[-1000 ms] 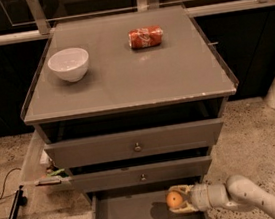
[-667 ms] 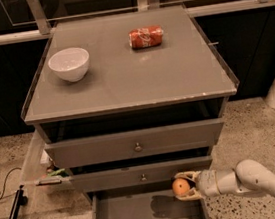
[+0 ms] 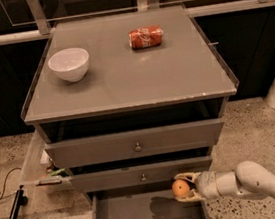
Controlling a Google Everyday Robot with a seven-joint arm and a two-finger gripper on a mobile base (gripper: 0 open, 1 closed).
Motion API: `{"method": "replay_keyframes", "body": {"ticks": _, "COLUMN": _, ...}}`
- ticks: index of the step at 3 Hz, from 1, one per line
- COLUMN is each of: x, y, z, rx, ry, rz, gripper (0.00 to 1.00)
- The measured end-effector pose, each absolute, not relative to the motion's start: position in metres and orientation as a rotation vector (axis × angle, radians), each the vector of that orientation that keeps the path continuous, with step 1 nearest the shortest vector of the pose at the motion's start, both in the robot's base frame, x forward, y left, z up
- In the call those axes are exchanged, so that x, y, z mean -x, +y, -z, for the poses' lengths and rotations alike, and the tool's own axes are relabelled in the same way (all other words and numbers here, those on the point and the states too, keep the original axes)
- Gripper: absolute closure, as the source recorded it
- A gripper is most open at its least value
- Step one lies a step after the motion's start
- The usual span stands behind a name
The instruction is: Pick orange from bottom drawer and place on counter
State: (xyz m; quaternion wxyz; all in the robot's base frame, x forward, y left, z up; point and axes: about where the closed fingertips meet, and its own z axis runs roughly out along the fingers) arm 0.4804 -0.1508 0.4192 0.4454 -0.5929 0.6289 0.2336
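Orange [image 3: 180, 188] is up in the air, clamped between the two fingers of the end effector [image 3: 182, 189], over the right side of the open bottom drawer [image 3: 141, 217] and level with the lower knobbed drawer front. The arm reaches in from the lower right. Up on the desk [image 3: 139, 81], a white bowl [image 3: 69, 64] sits at left and a red soda can [image 3: 145, 37] lies toward the back.

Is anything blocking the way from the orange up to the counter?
The claw holds the orange low by the bottom drawer, so the two knobbed drawer fronts and the front rim of the counter stand above it. The bowl and red can sit left and back.
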Motion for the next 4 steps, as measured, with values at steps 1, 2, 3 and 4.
{"method": "replay_keyframes", "body": {"ticks": 1, "x": -0.466, "y": -0.154, "z": -0.463, "rx": 1.473, "ry": 1.523, "rz": -0.509, "gripper": 1.00}}
{"method": "replay_keyframes", "body": {"ticks": 2, "x": -0.448, "y": -0.163, "z": -0.530, "rx": 1.498, "ry": 1.437, "rz": -0.450, "gripper": 1.00}}
{"method": "replay_keyframes", "body": {"ticks": 3, "x": -0.428, "y": -0.171, "z": -0.606, "rx": 1.536, "ry": 1.342, "rz": -0.380, "gripper": 1.00}}
{"method": "replay_keyframes", "body": {"ticks": 4, "x": -0.418, "y": -0.180, "z": -0.678, "rx": 1.555, "ry": 1.279, "rz": -0.320, "gripper": 1.00}}
